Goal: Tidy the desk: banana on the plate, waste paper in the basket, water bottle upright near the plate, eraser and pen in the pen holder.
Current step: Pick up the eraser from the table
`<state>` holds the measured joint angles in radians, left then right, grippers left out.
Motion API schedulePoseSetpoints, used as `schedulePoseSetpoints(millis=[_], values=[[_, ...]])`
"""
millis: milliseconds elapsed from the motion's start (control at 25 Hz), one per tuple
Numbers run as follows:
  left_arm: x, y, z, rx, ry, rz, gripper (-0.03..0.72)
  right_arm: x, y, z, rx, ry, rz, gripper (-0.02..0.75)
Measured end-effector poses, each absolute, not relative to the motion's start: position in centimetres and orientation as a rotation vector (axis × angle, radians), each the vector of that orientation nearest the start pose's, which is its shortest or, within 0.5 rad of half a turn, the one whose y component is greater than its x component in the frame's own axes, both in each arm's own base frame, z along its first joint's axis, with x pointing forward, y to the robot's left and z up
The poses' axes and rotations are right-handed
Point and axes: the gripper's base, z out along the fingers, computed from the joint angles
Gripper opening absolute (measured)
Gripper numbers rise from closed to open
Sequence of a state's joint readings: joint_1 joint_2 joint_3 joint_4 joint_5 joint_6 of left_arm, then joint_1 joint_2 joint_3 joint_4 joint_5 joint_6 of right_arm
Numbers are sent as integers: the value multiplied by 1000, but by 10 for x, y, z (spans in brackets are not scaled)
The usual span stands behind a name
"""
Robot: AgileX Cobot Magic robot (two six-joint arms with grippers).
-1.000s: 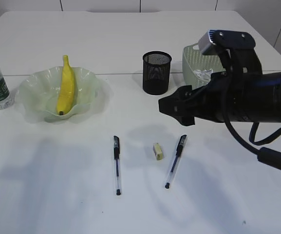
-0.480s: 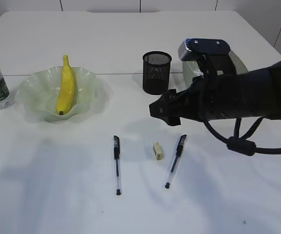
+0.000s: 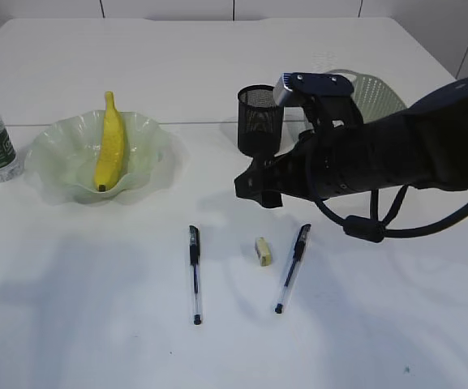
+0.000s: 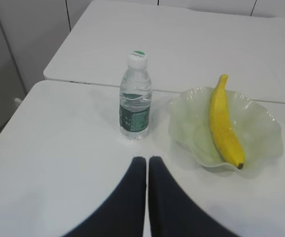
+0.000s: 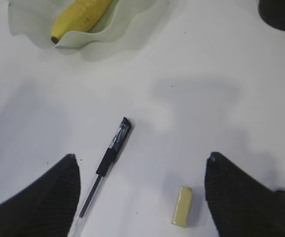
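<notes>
Above the eraser [image 5: 182, 213], the right gripper [image 5: 140, 195] is hovering with its two dark fingers [image 5: 43, 197] standing wide apart and holding nothing; in the exterior view its tip [image 3: 254, 185] is hanging just behind the eraser [image 3: 263, 250], clear of the white desk [image 3: 71, 324]. Left of the eraser one pen [image 3: 194, 273] is lying flat, seen under the right gripper as a clear barrel with a black grip [image 5: 105, 163], and right of the eraser a second pen [image 3: 292, 267] is lying at a slant, close beside it but not touching. Behind the eraser the black mesh pen holder [image 3: 260, 119] is standing upright, partly covered by the arm, and further right of it only the rim of the sage-green basket [image 3: 371, 91] is showing past the arm. Well to the left of the eraser the banana [image 3: 110, 151] is resting in the pale green plate [image 3: 55, 150], dark tip toward the near rim. Left of the plate, the water bottle [image 4: 135, 102] is standing upright just beside it. Near that bottle the left gripper [image 4: 147, 168] is hanging with its fingers pressed together, empty.
</notes>
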<state>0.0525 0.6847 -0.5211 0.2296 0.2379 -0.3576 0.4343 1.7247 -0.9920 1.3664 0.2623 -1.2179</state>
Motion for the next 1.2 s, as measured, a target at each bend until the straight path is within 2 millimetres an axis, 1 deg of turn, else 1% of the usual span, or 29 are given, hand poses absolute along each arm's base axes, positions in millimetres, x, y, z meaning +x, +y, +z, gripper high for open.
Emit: schedulePoseSetpoints(millis=[80, 320, 440, 600, 720, 840, 920, 1200], values=[[143, 13, 305, -216, 1881, -2, -24, 322, 169, 202, -450, 2283, 593, 586], [143, 12, 305, -226, 1882, -13, -24, 334, 146, 194, -352, 2334, 599, 586], [143, 12, 305, -228, 1884, -14, -24, 336, 139, 190, -337, 2367, 598, 586], [143, 12, 305, -229, 1884, -16, -24, 335, 145, 185, -396, 2425, 662, 586], [143, 12, 305, -229, 1884, -16, -24, 334, 150, 178, -446, 2527, 716, 586], [143, 12, 305, -229, 1884, -16, -24, 335, 151, 172, -533, 2661, 710, 586], [143, 12, 305, -229, 1884, -16, -24, 337, 152, 173, -562, 2720, 703, 586], [142, 13, 303, -236, 1906, -11, -24, 358, 157, 205, -570, 2696, 675, 586]])
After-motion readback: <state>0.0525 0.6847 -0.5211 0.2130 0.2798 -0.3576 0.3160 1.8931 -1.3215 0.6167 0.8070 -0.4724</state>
